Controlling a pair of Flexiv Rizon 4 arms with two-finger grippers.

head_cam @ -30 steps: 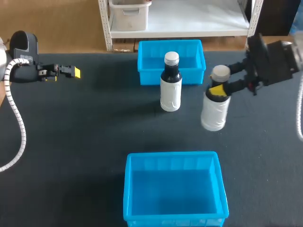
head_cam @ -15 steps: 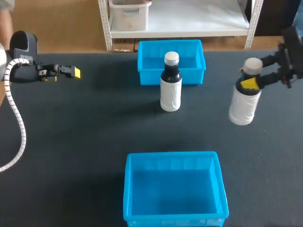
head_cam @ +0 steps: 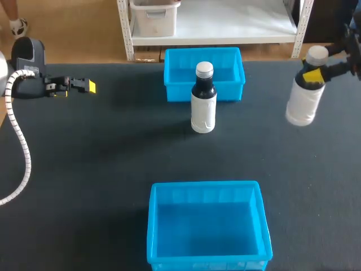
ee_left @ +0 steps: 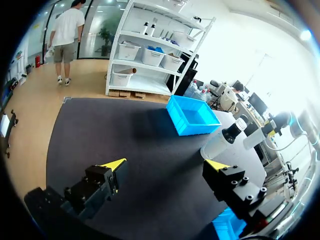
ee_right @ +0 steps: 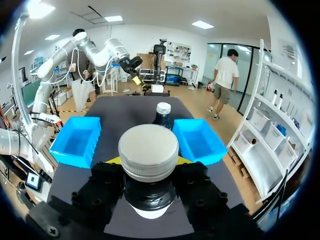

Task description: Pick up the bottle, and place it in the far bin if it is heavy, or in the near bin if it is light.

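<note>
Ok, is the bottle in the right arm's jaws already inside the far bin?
No, the held bottle hangs in the air to the right of the far bin, outside its walls.

Far bin (head_cam: 177, 93), near bin (head_cam: 153, 231) bright blue; held bottle (head_cam: 304, 104), standing bottle (head_cam: 203, 110) dark, white-wrapped; table (head_cam: 101, 158) black.

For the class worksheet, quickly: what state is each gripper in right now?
Left gripper: open, holding nothing.
Right gripper: shut on the neck of the bottle, held above the table.
</note>
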